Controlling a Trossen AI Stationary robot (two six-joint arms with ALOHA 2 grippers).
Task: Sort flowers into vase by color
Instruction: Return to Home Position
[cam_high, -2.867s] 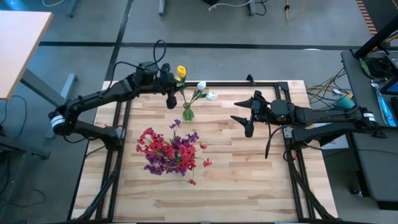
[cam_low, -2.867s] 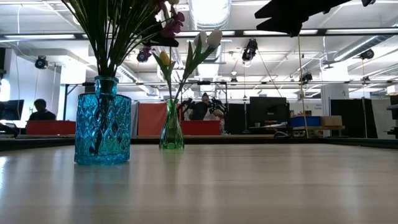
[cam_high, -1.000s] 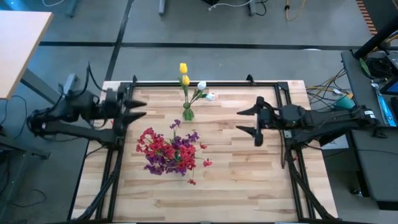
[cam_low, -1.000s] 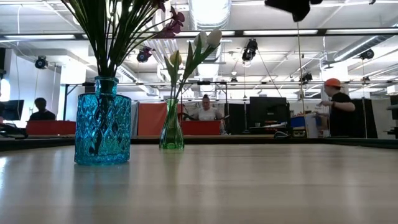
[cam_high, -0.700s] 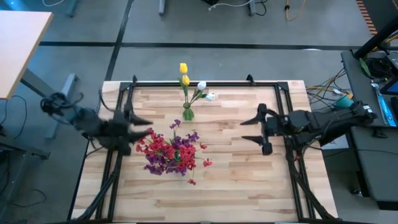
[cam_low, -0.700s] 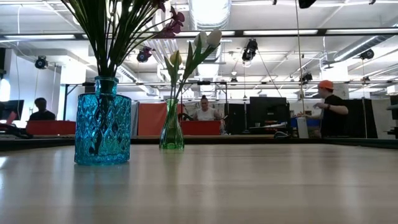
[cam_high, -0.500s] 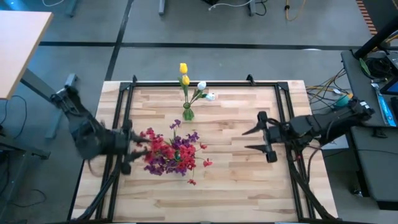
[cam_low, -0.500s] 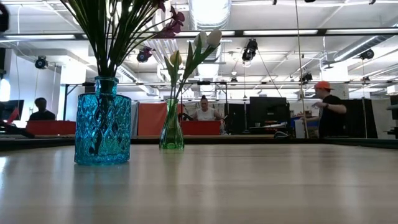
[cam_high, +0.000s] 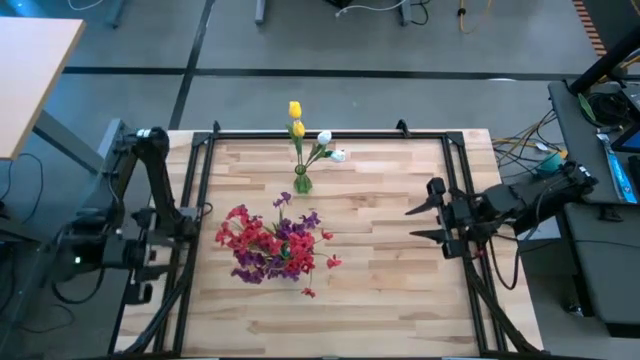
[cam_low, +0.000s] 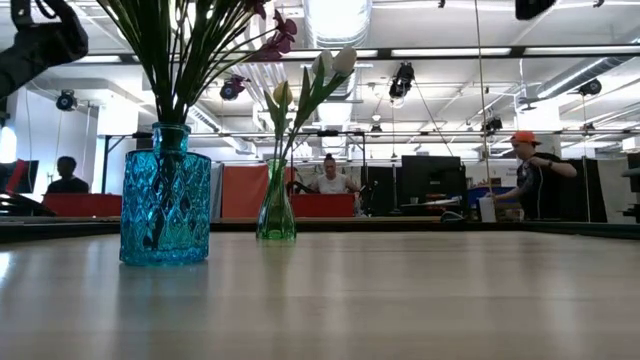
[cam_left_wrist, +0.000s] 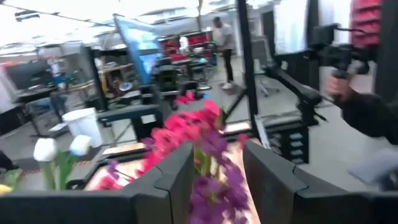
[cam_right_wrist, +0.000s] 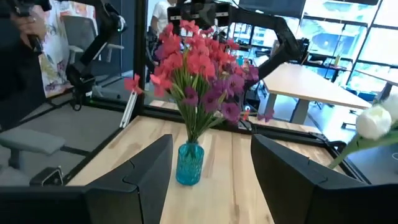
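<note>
Jaws apart, empty: left arm at 9 o'clock, right arm at 3 o'clock. In blue vase: red flowers, purple flowers; in green vase: yellow buds, white buds. Sorting looks complete.

The dark six-joint left arm stands folded at the left side, elbow raised, its two-finger left gripper held level and pointing right with the fingers apart. The dark right arm lies low at the right side, its right gripper pointing left, fingers half open.
</note>
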